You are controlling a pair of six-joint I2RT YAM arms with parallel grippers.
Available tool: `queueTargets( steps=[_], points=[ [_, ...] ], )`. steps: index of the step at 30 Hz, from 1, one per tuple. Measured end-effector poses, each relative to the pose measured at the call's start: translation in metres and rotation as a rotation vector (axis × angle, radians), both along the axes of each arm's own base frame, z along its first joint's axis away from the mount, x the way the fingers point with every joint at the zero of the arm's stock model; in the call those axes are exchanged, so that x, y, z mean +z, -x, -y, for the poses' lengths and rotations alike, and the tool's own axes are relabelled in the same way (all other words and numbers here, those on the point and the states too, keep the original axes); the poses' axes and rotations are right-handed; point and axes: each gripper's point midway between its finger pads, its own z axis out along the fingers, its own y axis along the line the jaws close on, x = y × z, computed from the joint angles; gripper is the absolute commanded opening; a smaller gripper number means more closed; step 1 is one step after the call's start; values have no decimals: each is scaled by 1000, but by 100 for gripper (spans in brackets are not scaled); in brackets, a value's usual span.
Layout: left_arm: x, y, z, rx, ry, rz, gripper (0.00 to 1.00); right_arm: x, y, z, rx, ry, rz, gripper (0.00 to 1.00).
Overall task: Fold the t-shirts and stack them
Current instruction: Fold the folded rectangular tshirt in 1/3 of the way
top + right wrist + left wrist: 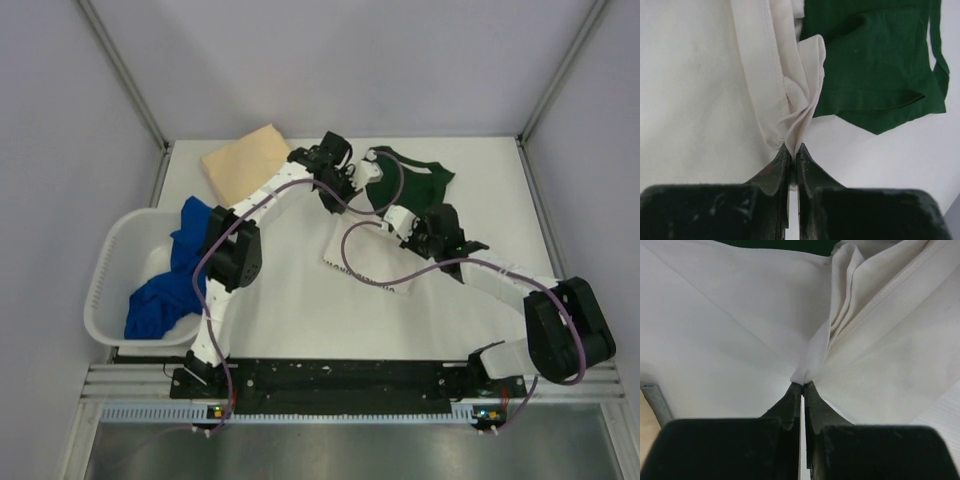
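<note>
The white t-shirt with dark green sleeves (412,185) lies at the table's middle back, its white body (372,258) reaching toward me. My left gripper (352,182) is shut on a pinch of its white cloth (805,371). My right gripper (398,218) is shut on another pinch of white cloth (799,131), with a green sleeve (875,70) just beyond. A folded tan t-shirt (248,160) lies at the back left. Bright blue t-shirts (170,280) hang in and over the white basket (112,270).
The white plastic basket stands at the table's left edge. The enclosure's grey walls and metal posts (125,75) close in the back and sides. Purple cables (370,275) loop over the arms. The metal rail (330,385) with both bases runs along the near edge.
</note>
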Motion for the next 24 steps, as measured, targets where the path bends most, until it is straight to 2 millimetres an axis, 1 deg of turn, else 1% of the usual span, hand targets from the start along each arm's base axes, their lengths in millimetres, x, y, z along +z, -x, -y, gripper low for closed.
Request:
queueTargets(
  steps=[3, 5, 9, 10, 11, 12, 13, 14, 16, 17, 19, 21, 22, 24],
  points=[
    [-7, -11, 3, 21, -6, 17, 0, 5, -16, 6, -15, 4, 32, 0],
    [-7, -20, 6, 30, -1, 37, 0, 9, -23, 10, -23, 3, 45, 0],
    [-12, -32, 10, 42, 2, 70, 0, 10, -31, 13, 0, 6, 54, 0],
    [-14, -34, 11, 44, 1, 75, 2, 7, -32, 14, 5, 6, 47, 9],
    [-16, -36, 11, 47, 0, 79, 7, 4, -34, 15, 4, 2, 39, 15],
    [-18, -38, 11, 52, -3, 85, 17, 1, -36, 17, -2, -3, 30, 18],
    [-19, -41, 12, 58, 0, 94, 30, -3, -38, 19, -15, -6, 19, 22],
    [-19, -44, 13, 64, 1, 103, 37, -7, -43, 24, -42, -9, 9, 25],
    [-21, -53, 13, 95, -1, 132, 45, -13, -55, 37, -120, -11, -4, 29],
    [-20, -58, 12, 107, -7, 151, 49, -15, -62, 45, -170, -19, -13, 32],
    [-17, -74, 9, 150, -25, 202, 52, -11, -76, 63, -275, -59, -14, 38],
    [-10, -92, 7, 193, -40, 260, 53, 3, -87, 82, -377, -128, 6, 43],
    [-5, -98, 5, 210, -40, 284, 53, 11, -90, 86, -401, -153, 21, 45],
    [4, -106, 0, 232, -37, 309, 52, 29, -92, 94, -430, -192, 54, 47]
  ],
)
